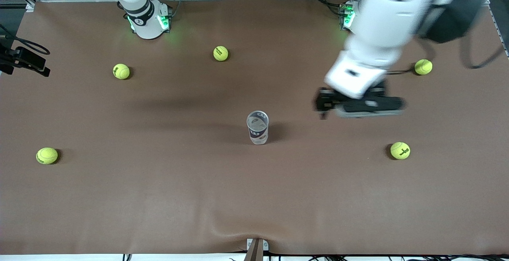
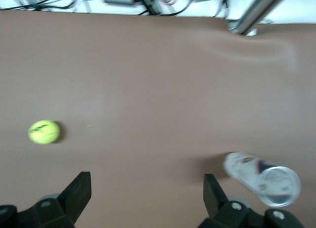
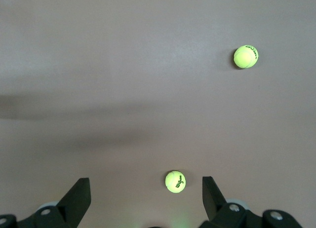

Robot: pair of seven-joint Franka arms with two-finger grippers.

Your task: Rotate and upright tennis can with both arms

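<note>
The tennis can (image 1: pixel 257 127) stands upright in the middle of the table with its open mouth up and nothing touching it. It also shows in the left wrist view (image 2: pixel 261 176), off to one side of the fingers. My left gripper (image 1: pixel 360 108) hangs in the air over bare table beside the can, toward the left arm's end. In its wrist view the left gripper (image 2: pixel 147 181) is open and empty. My right gripper (image 3: pixel 146 186) is open and empty, high over the table. In the front view the right arm's base (image 1: pixel 147 18) and part of its gripper show.
Several yellow-green tennis balls lie scattered: one (image 1: pixel 220 53) near the bases, one (image 1: pixel 121 71) and one (image 1: pixel 47 155) toward the right arm's end, one (image 1: pixel 423 67) and one (image 1: pixel 400 150) toward the left arm's end. A brown mat (image 1: pixel 159 197) covers the table.
</note>
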